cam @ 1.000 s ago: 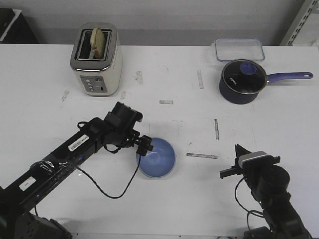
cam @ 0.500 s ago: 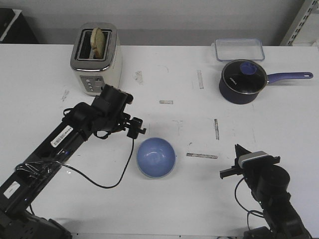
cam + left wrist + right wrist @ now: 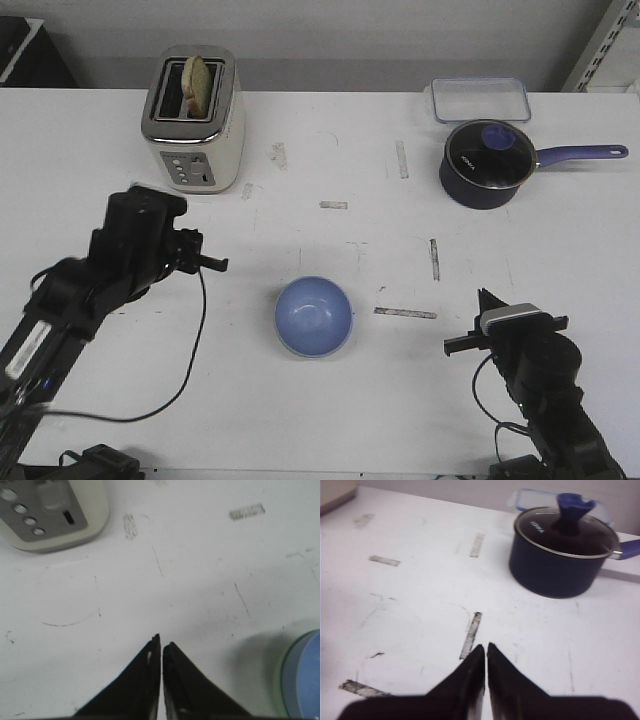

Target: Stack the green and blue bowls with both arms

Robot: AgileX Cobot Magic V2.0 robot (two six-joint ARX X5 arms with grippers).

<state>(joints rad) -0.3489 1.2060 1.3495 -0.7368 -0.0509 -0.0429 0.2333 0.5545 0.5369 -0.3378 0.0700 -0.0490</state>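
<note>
The light blue bowl (image 3: 313, 316) sits upright on the white table, in the middle near the front. In the left wrist view a pale green rim (image 3: 278, 676) shows around the blue bowl (image 3: 304, 677), so the blue bowl sits inside the green one. My left gripper (image 3: 218, 264) is shut and empty, well to the left of the bowls; its jaws (image 3: 161, 641) are closed over bare table. My right gripper (image 3: 486, 298) is shut and empty at the front right, jaws (image 3: 486, 646) closed, pointing toward the saucepan.
A cream toaster (image 3: 193, 118) with bread stands at the back left, just behind the left arm. A dark blue lidded saucepan (image 3: 487, 162) and a clear container (image 3: 480, 98) stand at the back right. Grey tape marks (image 3: 405, 313) lie on the table.
My left arm has pulled back to the left, away from the blue bowl's rim where its gripper was a second ago. The bowls and the right arm stay put.
</note>
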